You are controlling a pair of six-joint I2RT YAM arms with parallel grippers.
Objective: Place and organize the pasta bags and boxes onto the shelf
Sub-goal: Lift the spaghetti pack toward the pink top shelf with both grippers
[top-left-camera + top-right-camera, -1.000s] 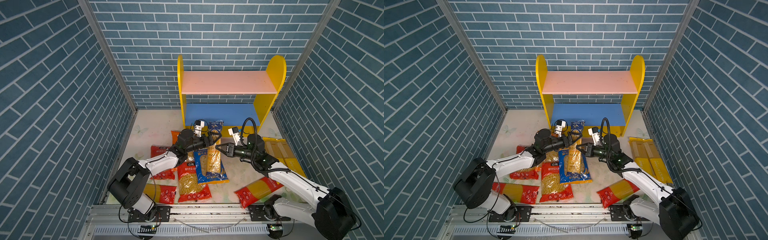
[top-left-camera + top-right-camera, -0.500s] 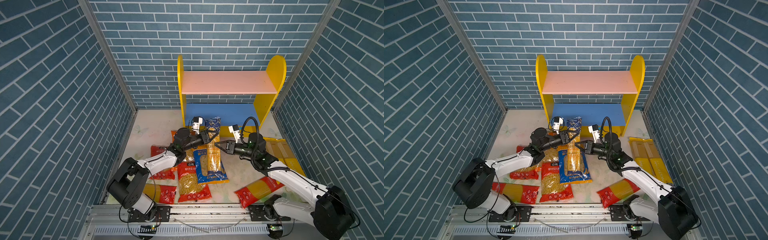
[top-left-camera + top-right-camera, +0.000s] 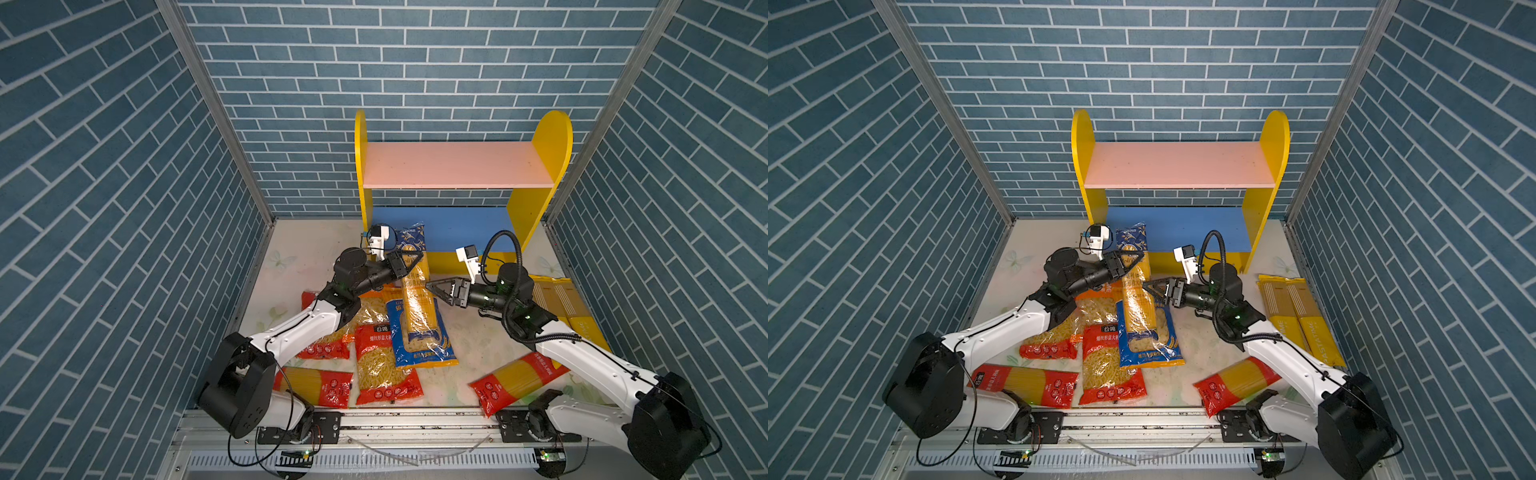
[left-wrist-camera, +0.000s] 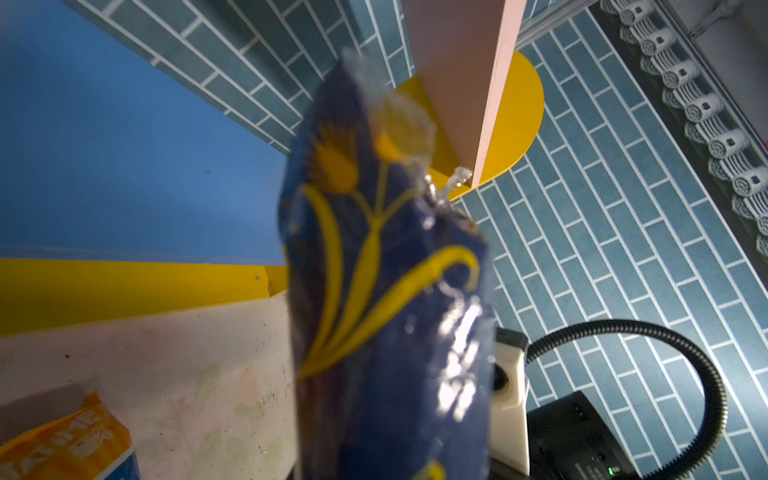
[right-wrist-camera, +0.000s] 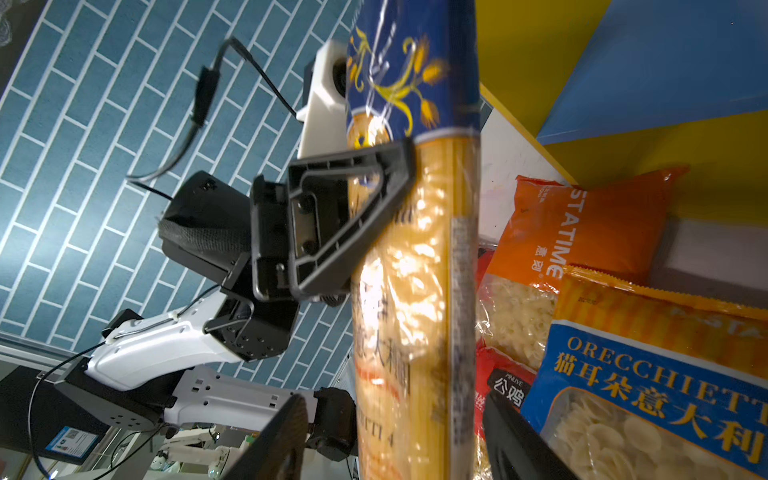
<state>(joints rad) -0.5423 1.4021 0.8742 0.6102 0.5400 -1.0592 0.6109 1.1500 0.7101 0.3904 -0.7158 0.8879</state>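
Dark blue spaghetti pack point(image 3: 415, 299) hangs tilted, its top near the front edge of the shelf's point(image 3: 457, 166) blue lower board, its foot in the air above the orecchiette bag point(image 3: 440, 353) mid-tabletop. The left gripper point(image 3: 409, 266) clamps its upper part; the right gripper's point(image 3: 434, 291) jaws stand apart either side, gripping nothing.

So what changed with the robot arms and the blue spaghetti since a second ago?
The left gripper closed on the dark blue spaghetti pack, and the right gripper let go and opened. The other packs and the shelf stayed put.
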